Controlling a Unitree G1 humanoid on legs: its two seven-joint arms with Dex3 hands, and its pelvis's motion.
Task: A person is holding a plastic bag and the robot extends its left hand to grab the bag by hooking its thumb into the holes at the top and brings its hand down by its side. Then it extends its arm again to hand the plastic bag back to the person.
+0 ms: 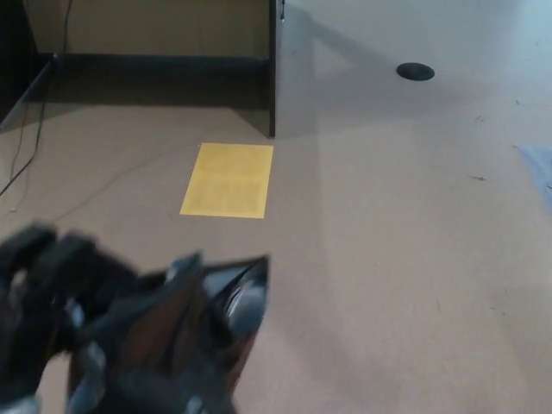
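Left hand (39, 293), motion-blurred at lower left, clenched on top of the black plastic bag (185, 332); the bag hangs from it, presumably hooked by the thumb, though blur hides the holes. Bag sits above the floor (388, 259), short of the yellow sheet (228, 180). No person visible. Right hand out of view.

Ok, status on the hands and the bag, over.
Left hand blurred, on the dark shiny plastic bag, grip unclear. Right hand out of view. No person visible; yellow paper sheet on floor ahead.
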